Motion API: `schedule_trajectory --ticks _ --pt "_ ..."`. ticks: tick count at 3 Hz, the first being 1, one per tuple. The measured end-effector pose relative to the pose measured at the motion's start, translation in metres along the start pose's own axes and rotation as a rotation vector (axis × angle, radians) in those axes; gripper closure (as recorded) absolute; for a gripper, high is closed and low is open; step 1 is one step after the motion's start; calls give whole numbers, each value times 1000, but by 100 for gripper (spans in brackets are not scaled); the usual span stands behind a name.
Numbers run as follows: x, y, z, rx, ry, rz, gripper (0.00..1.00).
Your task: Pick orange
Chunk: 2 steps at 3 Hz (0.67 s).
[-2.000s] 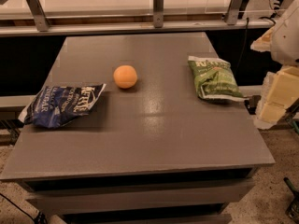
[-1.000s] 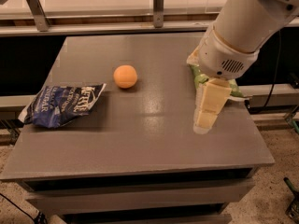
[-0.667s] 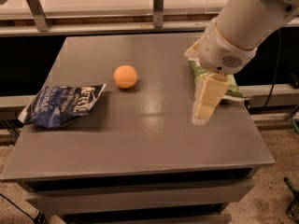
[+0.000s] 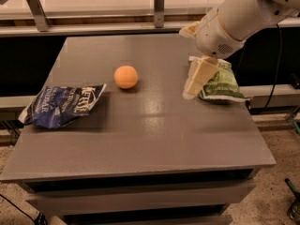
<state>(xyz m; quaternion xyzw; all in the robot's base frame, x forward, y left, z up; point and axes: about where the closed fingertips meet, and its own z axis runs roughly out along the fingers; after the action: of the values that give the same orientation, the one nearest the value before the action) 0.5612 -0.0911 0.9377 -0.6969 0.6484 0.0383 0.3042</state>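
The orange point(image 4: 125, 77) is a small round fruit lying on the grey table point(image 4: 140, 139), left of the middle toward the back. My gripper point(image 4: 196, 81) hangs from the white arm that reaches in from the upper right. It is above the table's right half, well to the right of the orange and apart from it. It holds nothing that I can see.
A blue chip bag point(image 4: 62, 106) lies at the table's left edge. A green chip bag point(image 4: 220, 82) lies at the right edge, partly behind the gripper. A metal rail and posts run along the back.
The arm has swung in from the right edge over the table and moved leftward, toward the orange. The orange and both bags have not moved.
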Motion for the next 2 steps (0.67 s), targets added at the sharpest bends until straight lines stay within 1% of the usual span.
schedule_trajectory --ticks 1,2 --pt "-7 -25 23 5 -87 -4 0" --pt "-12 -39 58 -33 -148 24 0"
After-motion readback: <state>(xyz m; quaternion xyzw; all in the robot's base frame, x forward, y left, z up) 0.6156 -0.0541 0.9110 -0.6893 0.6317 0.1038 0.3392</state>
